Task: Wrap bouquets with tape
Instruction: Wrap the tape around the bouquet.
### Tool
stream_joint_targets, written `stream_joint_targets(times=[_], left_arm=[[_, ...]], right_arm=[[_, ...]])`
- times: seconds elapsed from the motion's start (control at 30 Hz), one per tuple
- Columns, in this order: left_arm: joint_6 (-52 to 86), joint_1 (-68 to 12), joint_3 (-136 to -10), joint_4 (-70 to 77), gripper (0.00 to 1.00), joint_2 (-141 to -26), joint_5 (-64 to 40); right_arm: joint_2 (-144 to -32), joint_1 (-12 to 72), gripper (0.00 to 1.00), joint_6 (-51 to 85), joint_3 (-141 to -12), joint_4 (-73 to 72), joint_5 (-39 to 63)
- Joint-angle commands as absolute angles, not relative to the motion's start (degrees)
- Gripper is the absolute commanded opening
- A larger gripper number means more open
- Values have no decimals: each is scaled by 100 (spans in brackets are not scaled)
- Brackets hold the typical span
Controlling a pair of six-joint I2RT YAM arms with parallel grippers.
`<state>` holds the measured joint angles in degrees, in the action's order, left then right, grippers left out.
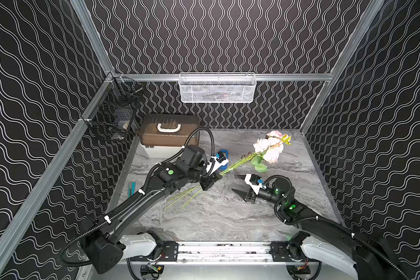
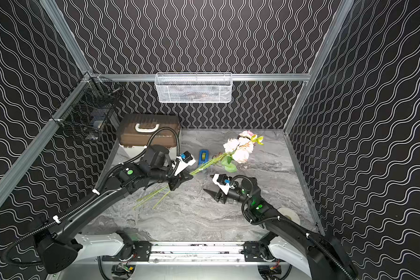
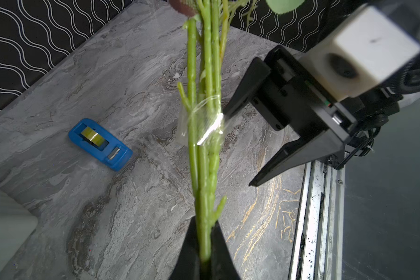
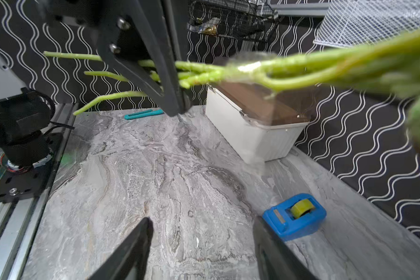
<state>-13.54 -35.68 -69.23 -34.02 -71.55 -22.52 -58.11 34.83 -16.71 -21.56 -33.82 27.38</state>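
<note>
Left wrist view: the left fingers (image 3: 192, 257) clench the green stems of the bouquet (image 3: 205, 157), holding it above the grey worktop (image 3: 131, 206), and a band of clear tape (image 3: 204, 126) circles the stems. In a top view the bouquet's long axis runs from stem ends at 8 o'clock to blooms (image 2: 238, 148) at 2 o'clock. The right fingers (image 2: 210, 192), spread and empty, sit just beside the band at its 5 o'clock; the blue tape dispenser (image 2: 203, 156) lies at its 12 o'clock.

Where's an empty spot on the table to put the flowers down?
Front middle: bare table between the bouquet and the rail. Crowded toward the back left: box, tape dispenser, left gripper shut on the stems.
</note>
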Motion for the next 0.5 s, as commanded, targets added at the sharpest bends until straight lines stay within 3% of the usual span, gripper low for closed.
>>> stream_joint_targets(times=[0.0,0.3,0.47], left_arm=[[-1495,-3562,-6899,-3172,0,-7124,-2556],[-1428,-3562,-6876,-3121,0,-7142,-2820],[-1436,-3564,-6886,-3172,0,-7169,-2863]], right_arm=[[-5947,3486,81,-1247,-2299,-3726,2456],[-6371,3480,79,-1026,-2685,-4218,2658],[-6546,3485,69,-991,-2870,-4324,2890]])
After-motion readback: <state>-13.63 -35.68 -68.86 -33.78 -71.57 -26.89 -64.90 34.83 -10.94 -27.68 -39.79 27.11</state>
